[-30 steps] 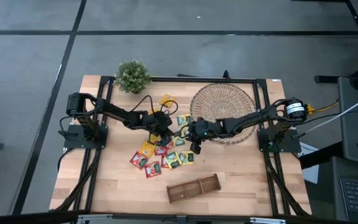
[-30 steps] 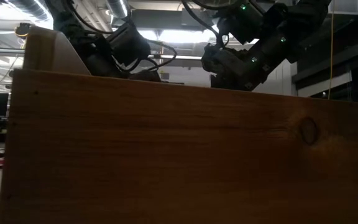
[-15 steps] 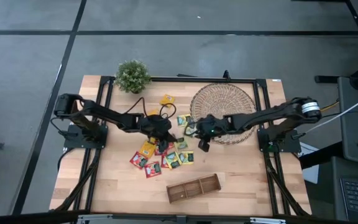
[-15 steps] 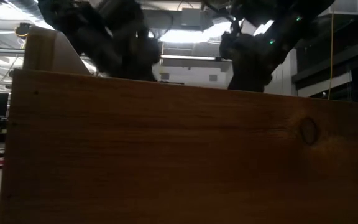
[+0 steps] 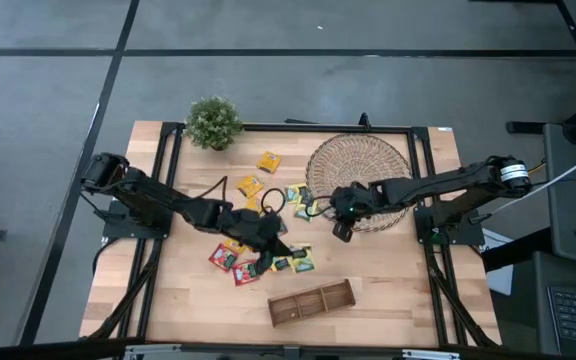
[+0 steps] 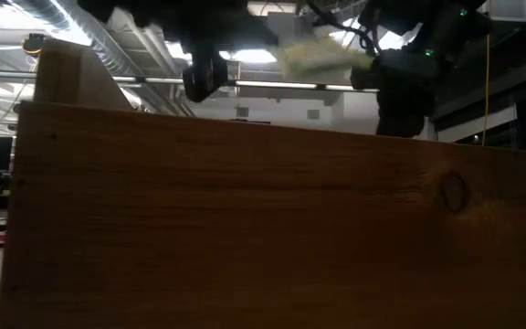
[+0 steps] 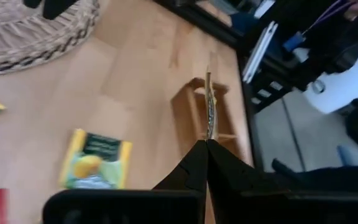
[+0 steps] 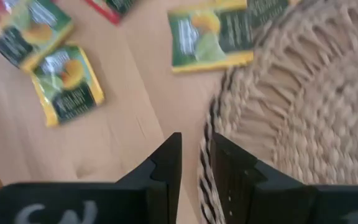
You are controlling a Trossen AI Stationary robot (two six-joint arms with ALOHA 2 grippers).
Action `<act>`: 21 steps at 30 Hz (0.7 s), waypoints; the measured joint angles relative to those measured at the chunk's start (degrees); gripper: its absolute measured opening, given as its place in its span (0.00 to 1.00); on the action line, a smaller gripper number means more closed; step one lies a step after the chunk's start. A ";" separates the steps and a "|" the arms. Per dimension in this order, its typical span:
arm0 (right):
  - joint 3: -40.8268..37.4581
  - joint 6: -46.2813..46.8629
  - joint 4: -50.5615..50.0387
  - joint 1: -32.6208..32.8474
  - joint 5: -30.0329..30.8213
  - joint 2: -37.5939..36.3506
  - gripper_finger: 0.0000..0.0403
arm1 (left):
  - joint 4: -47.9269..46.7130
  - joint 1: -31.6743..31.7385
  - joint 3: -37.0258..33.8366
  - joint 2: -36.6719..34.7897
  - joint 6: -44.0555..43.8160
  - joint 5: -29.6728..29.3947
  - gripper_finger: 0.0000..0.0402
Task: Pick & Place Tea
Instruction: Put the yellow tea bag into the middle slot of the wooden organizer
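Small yellow, red and green tea sachets lie flat on the wood between the two arms (image 5: 250,186), (image 5: 224,257), (image 8: 67,81). My left gripper (image 5: 266,240) (image 7: 207,143) hangs over the near part of that scatter, shut on one sachet (image 7: 210,106). That sachet shows as a pale flat shape above the tray wall in the low view (image 6: 316,58). My right gripper (image 5: 342,232) (image 8: 196,155) is over the near-left rim of the round woven mat (image 5: 358,165). Its fingers stand a narrow gap apart with nothing between them. My left gripper pinches one sachet between its two fingertips, by the edge nearest them (image 7: 208,134). I see the sachet edge-on, sticking out ahead of the fingertips. It is lifted clear of the table.
A long wooden compartment tray (image 5: 313,300) sits near the table's near edge and fills the low view with its wall (image 6: 245,228). A small potted plant (image 5: 213,122) stands at the far left corner. Bare wood lies along the near left and near right of the table.
My left gripper has moved toward the table's near edge, from the far side of the scatter to its near side, and it has risen in the low view with a sachet now showing there. My right gripper has moved right, to the mat's rim.
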 joint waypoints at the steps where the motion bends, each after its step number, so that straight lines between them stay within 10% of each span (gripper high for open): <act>1: 0.00 0.26 -0.79 0.00 0.00 0.00 0.22 | 0.02 -0.87 0.47 0.35 -1.04 -0.89 0.00; 21: 0.00 2.67 -9.42 0.70 -0.36 0.04 0.22 | -11.23 -10.41 16.88 16.72 -11.08 -12.71 0.00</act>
